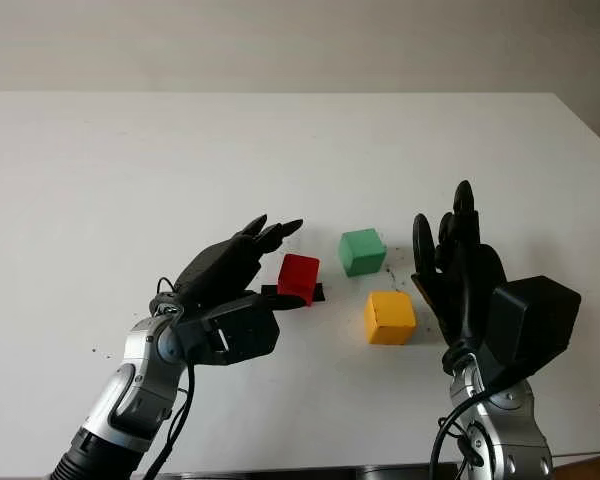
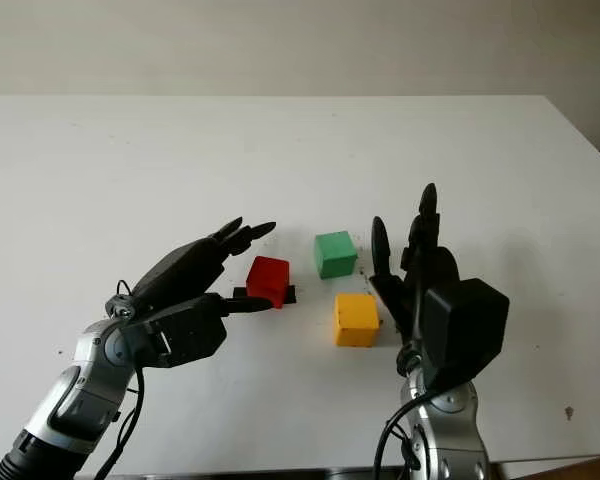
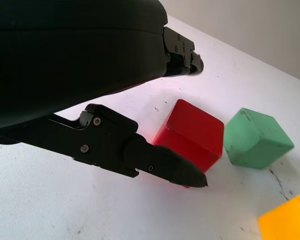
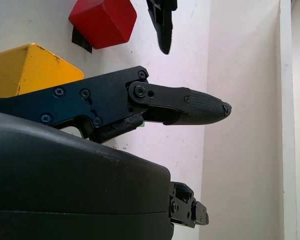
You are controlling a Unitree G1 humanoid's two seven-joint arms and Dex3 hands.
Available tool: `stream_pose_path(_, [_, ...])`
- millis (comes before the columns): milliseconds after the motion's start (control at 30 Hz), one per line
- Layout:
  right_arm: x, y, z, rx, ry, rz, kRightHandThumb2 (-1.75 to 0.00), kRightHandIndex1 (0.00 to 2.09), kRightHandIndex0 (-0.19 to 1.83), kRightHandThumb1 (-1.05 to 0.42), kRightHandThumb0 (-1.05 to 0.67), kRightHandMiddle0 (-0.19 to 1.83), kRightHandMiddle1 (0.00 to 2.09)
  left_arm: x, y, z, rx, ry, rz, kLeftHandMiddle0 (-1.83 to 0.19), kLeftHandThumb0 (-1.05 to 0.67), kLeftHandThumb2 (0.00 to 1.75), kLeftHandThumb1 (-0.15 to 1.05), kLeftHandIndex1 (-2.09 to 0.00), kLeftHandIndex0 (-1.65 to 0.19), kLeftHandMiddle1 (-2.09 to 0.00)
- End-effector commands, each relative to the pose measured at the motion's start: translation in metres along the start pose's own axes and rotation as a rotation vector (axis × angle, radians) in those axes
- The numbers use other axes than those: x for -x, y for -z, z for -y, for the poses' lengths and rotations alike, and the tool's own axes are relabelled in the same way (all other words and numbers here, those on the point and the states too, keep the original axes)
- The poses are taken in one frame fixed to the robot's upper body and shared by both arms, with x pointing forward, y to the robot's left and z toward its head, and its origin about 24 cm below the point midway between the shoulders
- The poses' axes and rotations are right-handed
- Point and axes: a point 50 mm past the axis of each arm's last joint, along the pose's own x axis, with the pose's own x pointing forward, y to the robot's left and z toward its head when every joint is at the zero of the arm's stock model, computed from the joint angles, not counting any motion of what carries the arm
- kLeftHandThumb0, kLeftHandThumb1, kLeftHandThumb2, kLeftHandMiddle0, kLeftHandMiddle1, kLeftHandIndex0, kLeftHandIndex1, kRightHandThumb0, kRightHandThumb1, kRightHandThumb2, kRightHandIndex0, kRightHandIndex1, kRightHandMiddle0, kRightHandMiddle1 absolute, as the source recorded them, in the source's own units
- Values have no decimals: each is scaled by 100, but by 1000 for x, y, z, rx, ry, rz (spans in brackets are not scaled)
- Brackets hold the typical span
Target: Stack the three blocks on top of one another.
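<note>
The red block [image 1: 299,276] sits mid-table on a small black patch [image 1: 321,292]. Behind it to the right is the green block [image 1: 362,251], and the yellow block [image 1: 390,317] lies in front of the green one. All three stand apart on the white table [image 1: 130,170]. My left hand [image 1: 282,266] is open just left of the red block, with its fingers over the block's far-left corner and its thumb [image 3: 165,165] along the near side. I cannot tell whether the thumb touches the block. My right hand [image 1: 442,218] stands open and upright to the right of the yellow block [image 4: 30,67], holding nothing.
The table's near edge [image 1: 310,470] runs just behind my forearms. A pale wall [image 1: 300,40] rises beyond the far edge. Small dark specks [image 1: 395,270] mark the surface around the blocks.
</note>
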Motion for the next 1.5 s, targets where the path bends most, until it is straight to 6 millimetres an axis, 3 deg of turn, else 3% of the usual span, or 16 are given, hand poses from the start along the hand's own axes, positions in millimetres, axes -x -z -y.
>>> stream_pose_path(0, [2,-4,3,18,2,13,-51,5,-19,-105,-70,-14,6,6,-2,-6,-2,-7,12,17,-70,6,101,-1,11,-2])
stream_pose_path(67, [4,-6,5,25,2,13,-51,5,-19,-105,-70,-14,6,12,-3,-11,4,-11,20,19,-74,6,103,-1,16,-1])
stream_pose_path(167, [4,-12,12,111,-17,56,-49,5,-18,-105,-68,-13,6,25,-1,-24,149,-48,74,19,-81,12,104,0,19,0])
stream_pose_path(267, [4,-19,23,216,-32,102,-35,8,-11,-105,-73,-7,8,35,6,-34,285,-141,117,19,-87,31,105,0,19,0])
stream_pose_path(333, [4,-25,30,215,-69,121,-22,6,-14,-105,-71,-7,6,38,11,-39,341,-220,115,19,-83,49,105,0,19,0])
stream_pose_path(433, [5,-35,40,204,-129,136,-10,4,-18,-102,-65,-9,5,39,20,-44,405,-334,114,18,-81,60,105,-3,18,-2])
stream_pose_path(700, [9,-72,59,525,-260,135,-4,4,-16,-96,-70,3,10,29,46,-45,675,-456,145,16,-74,56,105,-5,16,-5])
stream_pose_path(1000, [10,-106,68,905,-352,171,-4,8,-6,-82,-62,30,12,22,59,-44,700,-477,82,18,-70,58,105,-4,19,-5])
stream_pose_path(1233, [10,-110,56,1188,-432,177,-6,9,2,-83,-66,46,13,18,63,-41,709,-437,74,18,-74,60,105,-1,19,-5])
stream_pose_path(1467, [11,-95,43,1336,-485,204,-5,10,8,-82,-67,53,12,17,59,-40,695,-400,87,19,-73,63,105,0,19,-1])
